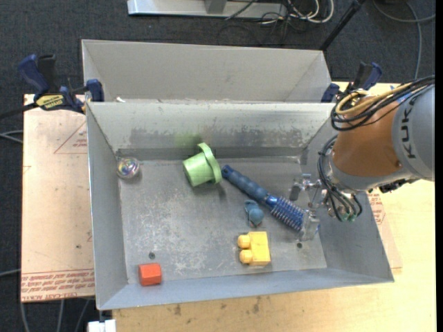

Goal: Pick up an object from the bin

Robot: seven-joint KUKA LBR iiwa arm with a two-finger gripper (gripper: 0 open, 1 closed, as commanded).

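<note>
Gripper (308, 209) is seen low at the right side of the grey bin (173, 227), just beside the bristle end of a blue brush (266, 198). Whether it is open or closed cannot be told, and nothing is seen held. The brush is judged light and stiff, best taken across its narrow handle. A green cup (201, 166), yellow block (254, 247) and orange cube (149, 274) are scattered elsewhere.

On the floor of the grey metal bin (180, 234) lie a green cup (202, 166), a blue brush (266, 198), a small blue lump (255, 214), a yellow block (254, 248), an orange cube (150, 274) and a shiny ball (128, 168).
</note>
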